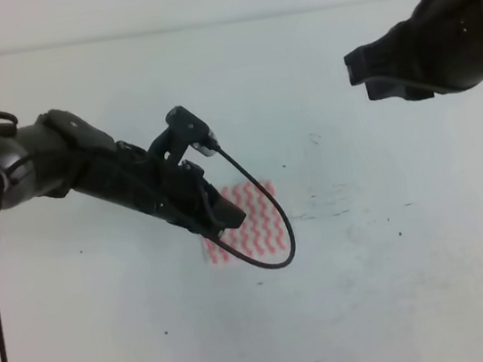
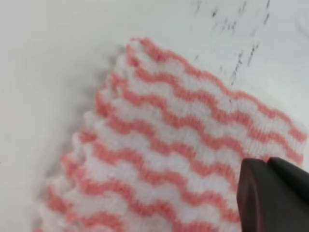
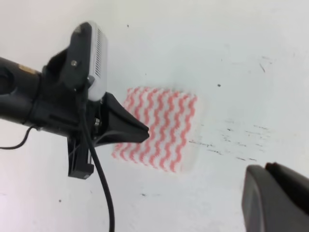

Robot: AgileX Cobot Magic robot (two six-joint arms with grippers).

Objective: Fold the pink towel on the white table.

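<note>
1. The pink towel is lying flat on the white surface near the middle of the overhead view, already folded into a small thick rectangle; its layered, wavy edges are showing in the left wrist view.
2. The left claw is hovering over the towel's left part, its dark tip pointing at the cloth; only one dark finger is showing at the corner of its own camera, so I cannot tell how wide it is standing or whether it is gripping anything.
3. The right claw is hanging well apart from the towel, up at the far right of the surface; it is carrying nothing that I can see, and its spread is unclear.
4. A black cable is looping from the left arm across the towel; faint dark scuff marks are lying just right of the cloth.
</note>
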